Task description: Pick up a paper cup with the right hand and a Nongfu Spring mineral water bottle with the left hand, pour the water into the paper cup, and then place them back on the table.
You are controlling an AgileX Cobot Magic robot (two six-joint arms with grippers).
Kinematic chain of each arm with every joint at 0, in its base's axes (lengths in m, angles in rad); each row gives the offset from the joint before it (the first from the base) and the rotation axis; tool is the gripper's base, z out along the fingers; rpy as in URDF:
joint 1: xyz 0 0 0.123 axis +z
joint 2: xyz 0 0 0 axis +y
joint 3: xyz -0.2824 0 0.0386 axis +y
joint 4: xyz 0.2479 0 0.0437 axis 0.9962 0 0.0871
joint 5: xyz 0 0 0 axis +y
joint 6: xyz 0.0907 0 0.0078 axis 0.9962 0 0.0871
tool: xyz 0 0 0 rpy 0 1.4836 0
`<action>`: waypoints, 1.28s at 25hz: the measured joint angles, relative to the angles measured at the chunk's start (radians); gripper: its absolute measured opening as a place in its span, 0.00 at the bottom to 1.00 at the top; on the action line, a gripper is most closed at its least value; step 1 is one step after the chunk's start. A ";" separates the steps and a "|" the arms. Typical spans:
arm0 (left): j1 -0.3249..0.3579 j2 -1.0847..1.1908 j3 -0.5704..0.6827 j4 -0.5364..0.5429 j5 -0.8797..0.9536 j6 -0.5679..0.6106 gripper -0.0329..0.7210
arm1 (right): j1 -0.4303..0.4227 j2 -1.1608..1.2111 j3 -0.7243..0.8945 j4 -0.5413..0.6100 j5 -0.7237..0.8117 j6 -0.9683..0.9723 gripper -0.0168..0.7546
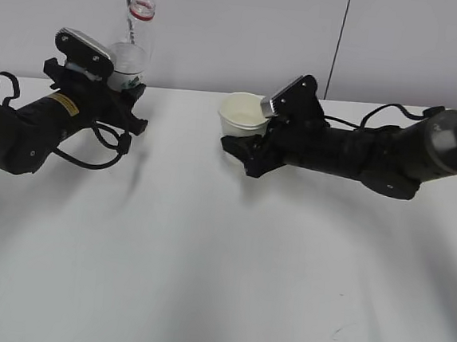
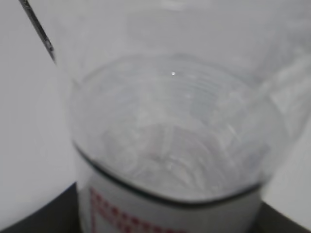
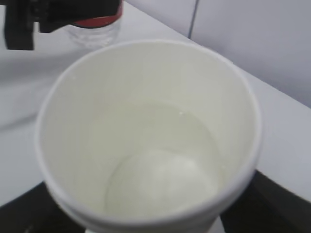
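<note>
Left gripper point(image 1: 125, 90): closed on the lower body of the tall clear plastic Nongfu Spring mineral water bottle point(image 1: 132, 50) with red neck ring and red-and-white label; bottle upright, at or just above the plain white flat table point(image 1: 221, 258), contact with the surface not discernible. No cap visible on the neck. In the left wrist view, water level point(image 2: 170, 165) just above the label.

Right gripper point(image 1: 251, 137): clamped around the lower wall of the small cream-white paper cup point(image 1: 242, 115) with rolled rim; cup tilted slightly toward the camera, base hidden behind the gripper. In the right wrist view, clear water point(image 3: 160, 170) pooled in the bottom of the cup.

Bottle and cup well apart, bottle at the left, cup near the middle of the table.

Step in hand, as judged: pouring already done, set-down under way or just finished.

Next move required: confirm both bases seated flat; level the cup first to avoid spillage; spread each pair of fingers; withdraw each arm straight back, clear of bottle and cup.
</note>
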 joint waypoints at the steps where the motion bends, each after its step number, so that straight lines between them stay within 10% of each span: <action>1: 0.000 0.000 0.000 0.000 0.001 -0.014 0.54 | -0.020 0.000 0.000 0.002 0.000 -0.002 0.70; 15: -0.039 0.000 0.000 0.002 0.004 -0.177 0.54 | -0.225 0.000 0.000 0.014 0.002 -0.010 0.70; 32: -0.057 0.000 0.000 -0.005 0.023 -0.279 0.54 | -0.235 0.086 -0.005 0.138 -0.057 -0.127 0.70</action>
